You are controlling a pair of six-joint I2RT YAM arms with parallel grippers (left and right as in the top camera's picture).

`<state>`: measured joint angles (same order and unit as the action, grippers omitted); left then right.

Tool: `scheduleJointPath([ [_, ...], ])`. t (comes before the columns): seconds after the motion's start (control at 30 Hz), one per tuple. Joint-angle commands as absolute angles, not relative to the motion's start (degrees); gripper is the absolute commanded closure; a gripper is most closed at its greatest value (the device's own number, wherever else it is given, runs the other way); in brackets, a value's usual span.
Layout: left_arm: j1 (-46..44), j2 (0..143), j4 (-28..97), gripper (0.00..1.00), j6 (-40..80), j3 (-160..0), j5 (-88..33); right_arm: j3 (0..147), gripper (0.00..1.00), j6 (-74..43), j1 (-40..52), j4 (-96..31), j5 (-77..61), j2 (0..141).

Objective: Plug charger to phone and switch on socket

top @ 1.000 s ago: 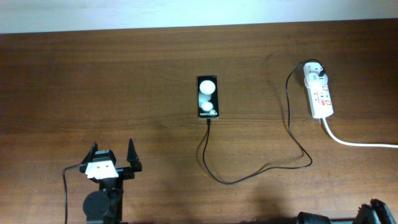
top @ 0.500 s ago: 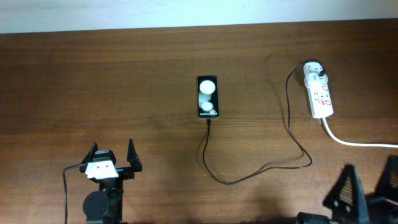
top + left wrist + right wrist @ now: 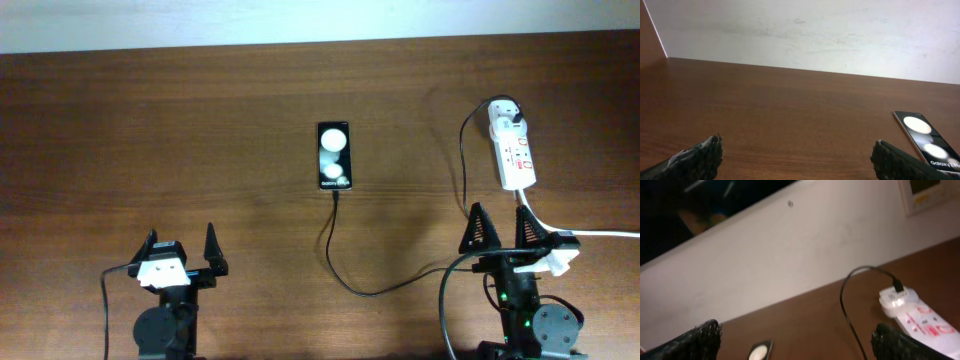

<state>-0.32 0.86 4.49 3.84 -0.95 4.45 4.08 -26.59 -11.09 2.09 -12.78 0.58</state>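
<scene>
The phone (image 3: 334, 156) lies flat at the table's middle, its white spots facing up. The charger (image 3: 326, 245), a thin black cable, meets the phone's near short edge, loops toward the front and runs right and up to the socket (image 3: 513, 150), a white strip with red marks. My left gripper (image 3: 181, 236) stands open at the front left, nothing between its fingers. My right gripper (image 3: 500, 215) stands open just in front of the socket, also empty. The left wrist view shows the phone (image 3: 927, 145) at the far right. The right wrist view shows the socket (image 3: 915, 312), the charger (image 3: 845, 310) and the phone (image 3: 760, 352).
A thick white cord (image 3: 570, 228) leaves the socket's near end and runs off the right edge, passing close to my right gripper. A pale wall (image 3: 805, 35) stands behind the table's far edge.
My right arm has come up from the bottom right corner into full view, jaws now wide apart, and stands in front of the socket. Left arm, phone and charger have not moved.
</scene>
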Motion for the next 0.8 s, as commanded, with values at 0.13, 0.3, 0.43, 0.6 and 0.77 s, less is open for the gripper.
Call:
scheduleJointPath([
  [0.13,-0.1,0.7,4.4,0.01,2.8,-0.5,3.7,3.8,0.02,-26.3,-11.3,-12.0,-13.3,0.5],
  [0.3,-0.1,0.7,4.4,0.01,2.8,-0.5,3.7,3.8,0.02,-26.4,-11.3,-12.0,-13.3,0.5],
  [0.43,-0.1,0.7,4.4,0.01,2.8,-0.5,3.7,3.8,0.02,-26.4,-7.0,-12.0,-13.3,0.2],
  [0.6,-0.1,0.7,4.4,0.01,2.8,-0.5,3.7,0.2,0.02,-24.0,-5.5,-3.2,-11.0,0.2],
  [0.77,-0.1,0.7,4.4,0.01,2.8,-0.5,3.7,0.3,0.02,-7.2,-5.0,-3.6,-10.3,0.2],
])
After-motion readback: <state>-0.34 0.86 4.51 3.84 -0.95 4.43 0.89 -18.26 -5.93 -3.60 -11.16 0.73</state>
